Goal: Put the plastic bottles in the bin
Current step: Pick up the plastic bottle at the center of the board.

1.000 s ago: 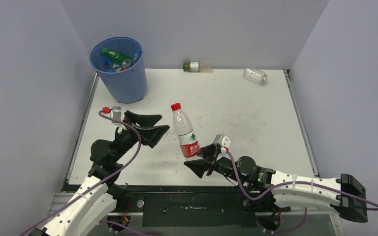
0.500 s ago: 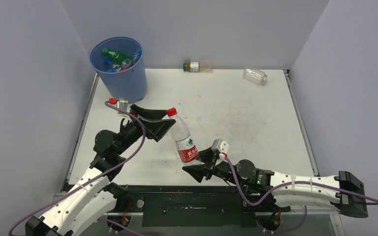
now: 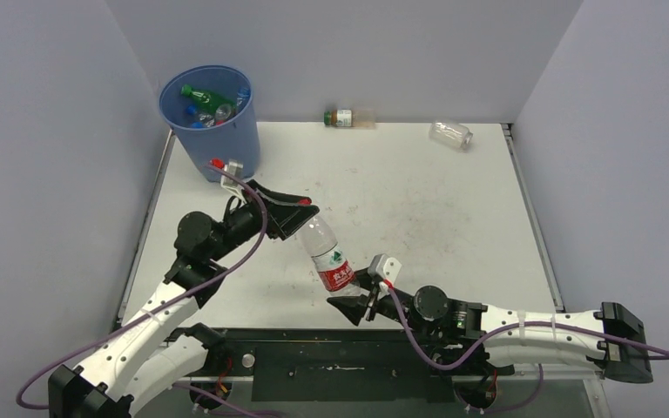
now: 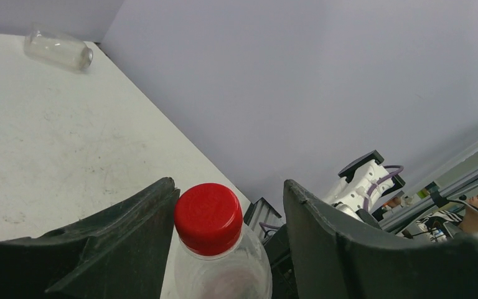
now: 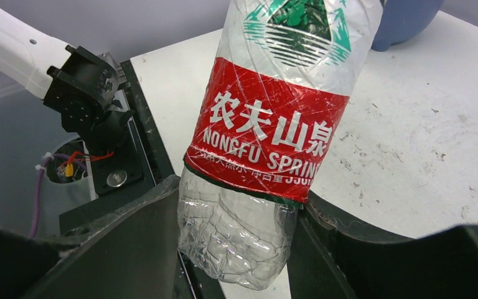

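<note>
White table [image 3: 453,218]: bottle [image 3: 331,261] tilted, cap far-left, base clamped by R gripper [image 3: 354,293]; L gripper [image 3: 305,219] jaws loosely straddle cap.

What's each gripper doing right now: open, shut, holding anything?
Left gripper: open, jaws straddling the red cap of the water bottle, not clamped.
Right gripper: shut on the water bottle's lower body.

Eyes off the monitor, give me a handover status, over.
Right gripper shut on base of red-label bottle. Left gripper open around its red cap, one finger touching. Path to blue bin looks clear.
</note>
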You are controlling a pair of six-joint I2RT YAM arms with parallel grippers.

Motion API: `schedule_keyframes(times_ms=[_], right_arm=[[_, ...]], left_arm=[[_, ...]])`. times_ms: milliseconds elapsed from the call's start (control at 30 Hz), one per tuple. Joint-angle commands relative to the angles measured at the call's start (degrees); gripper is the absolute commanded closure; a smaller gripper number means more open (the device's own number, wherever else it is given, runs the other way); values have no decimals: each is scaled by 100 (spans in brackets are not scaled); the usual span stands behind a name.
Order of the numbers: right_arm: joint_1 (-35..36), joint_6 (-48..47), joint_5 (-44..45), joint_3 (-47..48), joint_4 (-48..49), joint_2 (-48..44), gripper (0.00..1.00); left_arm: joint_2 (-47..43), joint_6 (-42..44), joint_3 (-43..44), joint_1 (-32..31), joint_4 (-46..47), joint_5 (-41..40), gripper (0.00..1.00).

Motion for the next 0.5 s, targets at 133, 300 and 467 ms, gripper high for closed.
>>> schedule_keyframes(times_ms=[133, 300, 467], right_arm=[[89, -223, 308, 252, -4, -207, 70], [106, -247, 574, 164, 63, -234, 70], [109, -193, 712, 244, -37, -60, 41]], left_arm=[[126, -180, 317, -19, 13, 442, 67], [75, -219, 285, -19, 17, 564, 69], [50, -176, 308, -19, -16, 678, 100]])
